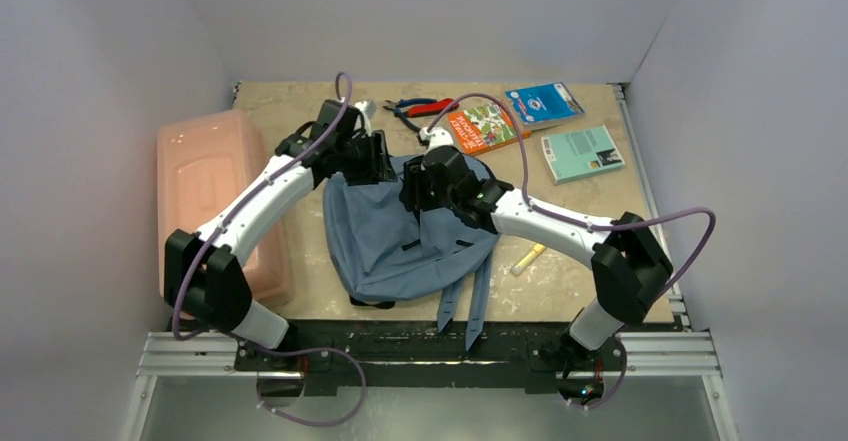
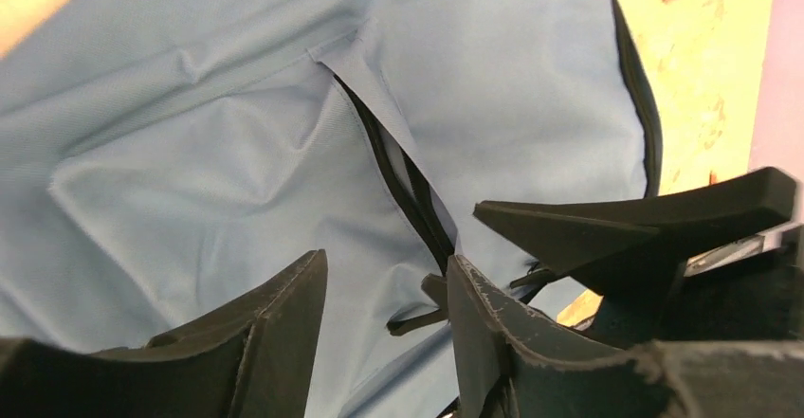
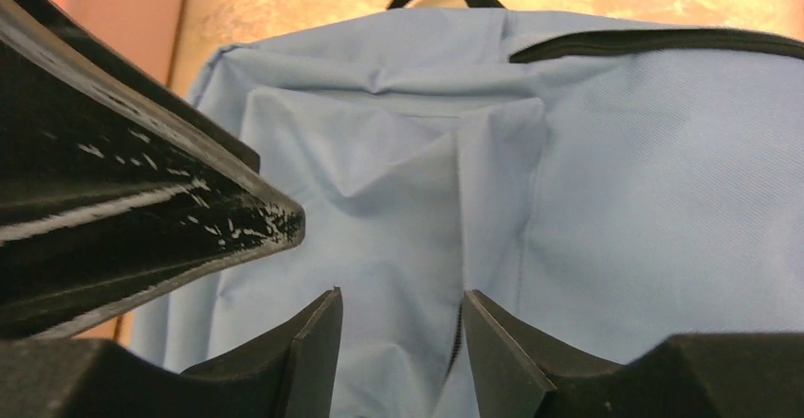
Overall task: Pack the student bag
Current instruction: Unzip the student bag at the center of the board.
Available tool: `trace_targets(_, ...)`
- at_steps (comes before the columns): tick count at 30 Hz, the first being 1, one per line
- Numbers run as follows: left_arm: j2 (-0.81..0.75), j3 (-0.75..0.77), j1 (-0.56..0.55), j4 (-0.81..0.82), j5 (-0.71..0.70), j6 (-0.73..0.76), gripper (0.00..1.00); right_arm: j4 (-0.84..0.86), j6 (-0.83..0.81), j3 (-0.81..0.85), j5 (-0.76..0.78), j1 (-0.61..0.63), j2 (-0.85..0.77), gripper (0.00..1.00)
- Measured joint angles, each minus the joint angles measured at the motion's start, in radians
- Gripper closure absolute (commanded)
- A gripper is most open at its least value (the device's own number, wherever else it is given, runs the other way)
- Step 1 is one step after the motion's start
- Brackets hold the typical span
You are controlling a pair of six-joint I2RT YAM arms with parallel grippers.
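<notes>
The student bag (image 1: 395, 246), grey-blue with dark zip trim, lies flat in the middle of the table with its straps trailing toward the near edge. Both grippers hover close together over its far end. In the left wrist view my left gripper (image 2: 387, 297) stands open over the bag's fabric (image 2: 218, 153). A dark zip line (image 2: 398, 176) and a small pull tab lie by its right finger. My right gripper (image 3: 400, 321) is also open, straddling a fabric fold and a zip edge on the bag (image 3: 645, 181). Neither holds anything. From above, the left gripper (image 1: 376, 158) and right gripper (image 1: 424, 187) almost touch.
A translucent pink plastic box (image 1: 215, 201) sits at the left. Behind the bag lie pliers (image 1: 420, 108), an orange booklet (image 1: 485, 126), a blue packet (image 1: 543, 103) and a teal book (image 1: 582, 153). A small yellow item (image 1: 528, 258) rests right of the bag.
</notes>
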Motion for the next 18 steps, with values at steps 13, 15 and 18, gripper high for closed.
trace_targets(13,-0.324,-0.027,0.010,0.012,-0.200,0.079,0.19,0.045,0.094,0.064,-0.121,0.025,0.126,0.48)
trace_targets(15,-0.336,-0.047,0.010,0.021,-0.219,0.084,0.18,0.036,0.112,0.089,-0.120,0.025,0.180,0.38)
trace_targets(18,-0.335,-0.059,0.010,0.019,-0.233,0.086,0.18,0.024,0.133,0.104,-0.108,0.025,0.231,0.26)
